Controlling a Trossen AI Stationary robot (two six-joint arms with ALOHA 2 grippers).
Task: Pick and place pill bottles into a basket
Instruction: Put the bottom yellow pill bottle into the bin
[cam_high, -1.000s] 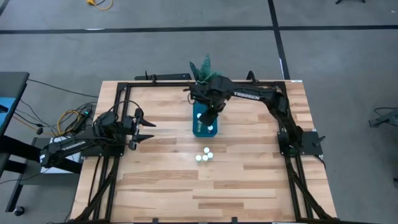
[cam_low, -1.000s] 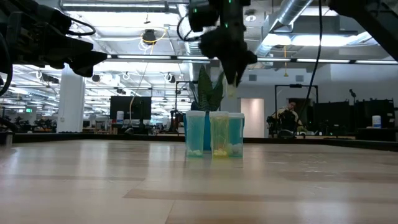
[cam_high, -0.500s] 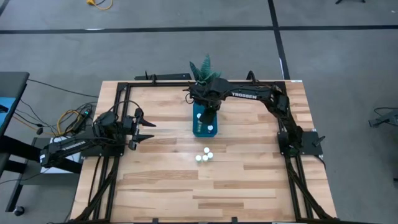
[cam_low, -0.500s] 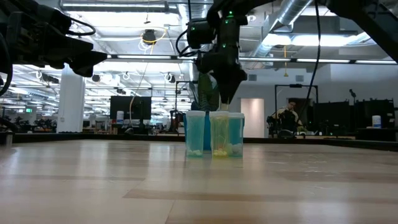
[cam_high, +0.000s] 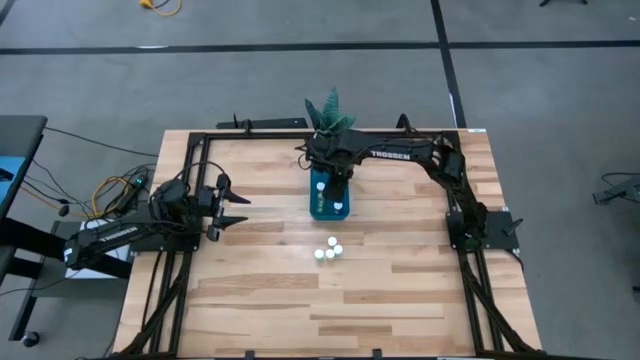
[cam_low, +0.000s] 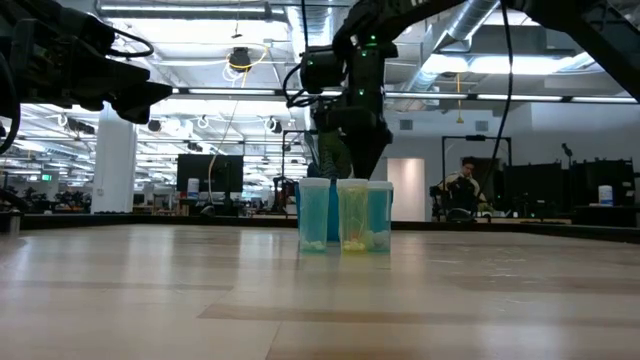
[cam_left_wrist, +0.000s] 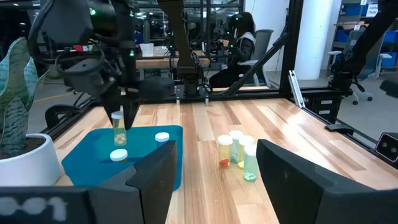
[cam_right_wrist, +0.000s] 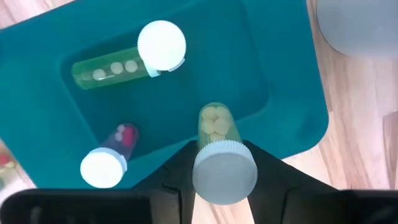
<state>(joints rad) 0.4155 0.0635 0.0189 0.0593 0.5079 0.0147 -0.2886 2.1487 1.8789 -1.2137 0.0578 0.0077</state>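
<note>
The teal basket (cam_high: 322, 205) sits at the table's middle far part, with two pill bottles lying in it (cam_right_wrist: 134, 59) (cam_right_wrist: 106, 163). My right gripper (cam_high: 336, 180) is over the basket, shut on a yellow-green pill bottle (cam_right_wrist: 216, 134) with a white cap. Four more pill bottles (cam_high: 328, 249) stand upright on their bases in a cluster on the table, nearer the front; they also show in the left wrist view (cam_left_wrist: 238, 154). My left gripper (cam_high: 240, 208) is open and empty at the table's left. My right gripper pinches the bottle at its cap end (cam_right_wrist: 219, 163) between its two fingers (cam_right_wrist: 268, 171). The fingers come from above, pointing down. The bottle hangs nearly upright below them, cap up, clear of the basket floor (cam_left_wrist: 118, 122).
A white pot with a spiky green plant (cam_high: 328, 113) stands just beyond the basket's far end, close to the right arm. A black frame (cam_high: 200, 140) runs along the table's edges. Bare wood lies around the four standing bottles.
My right gripper has gone down toward the basket with the bottle and slightly toward the table's far edge, still shut on it. The left arm and the four standing bottles have kept still.
</note>
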